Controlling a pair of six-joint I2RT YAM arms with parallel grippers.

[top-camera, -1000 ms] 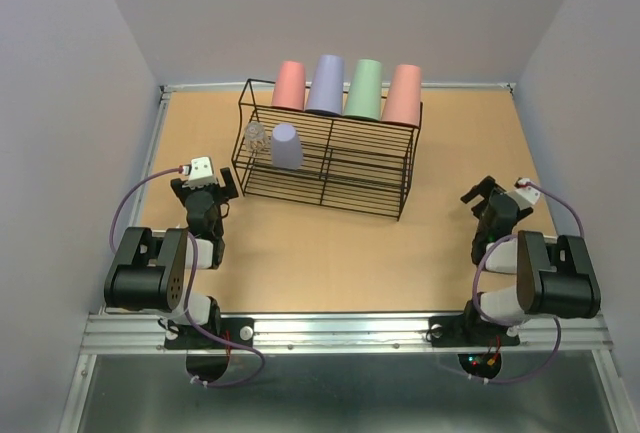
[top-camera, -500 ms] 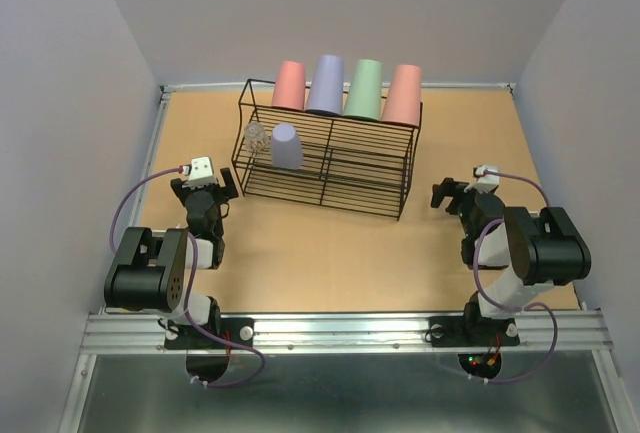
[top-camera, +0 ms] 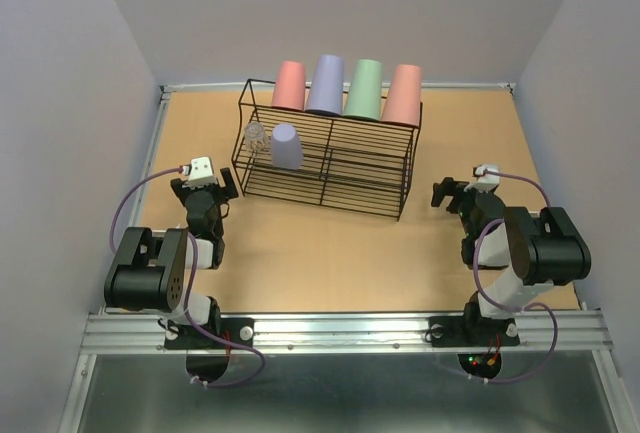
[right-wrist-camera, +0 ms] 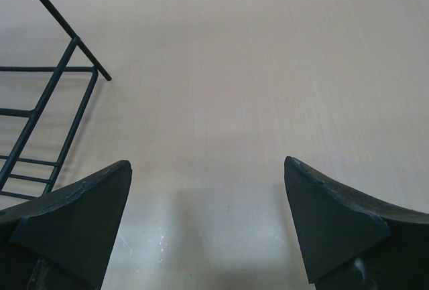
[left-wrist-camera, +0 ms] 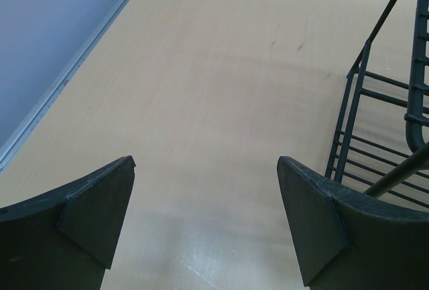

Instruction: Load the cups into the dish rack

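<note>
The black wire dish rack (top-camera: pixel 385 168) stands at the back middle of the table. On its top tier, upside down, stand a salmon-pink cup (top-camera: pixel 289 85), a lavender cup (top-camera: pixel 326 84), a sage green cup (top-camera: pixel 365 89) and a second salmon-pink cup (top-camera: pixel 404 94). A second lavender cup (top-camera: pixel 286 146) and a small clear cup (top-camera: pixel 256 134) sit at the rack's left end. My left gripper (top-camera: pixel 212 191) is open and empty, left of the rack (left-wrist-camera: pixel 375 122). My right gripper (top-camera: pixel 452 196) is open and empty, right of the rack (right-wrist-camera: pixel 47 116).
A raised rim (top-camera: pixel 150 163) borders the tan table on the left and at the back, with grey walls beyond. A metal rail (top-camera: pixel 340 328) runs along the near edge by the arm bases.
My right arm swung left between one second and half a second ago, bringing its gripper closer to the rack's right end; it has held still since. The left arm has not moved.
</note>
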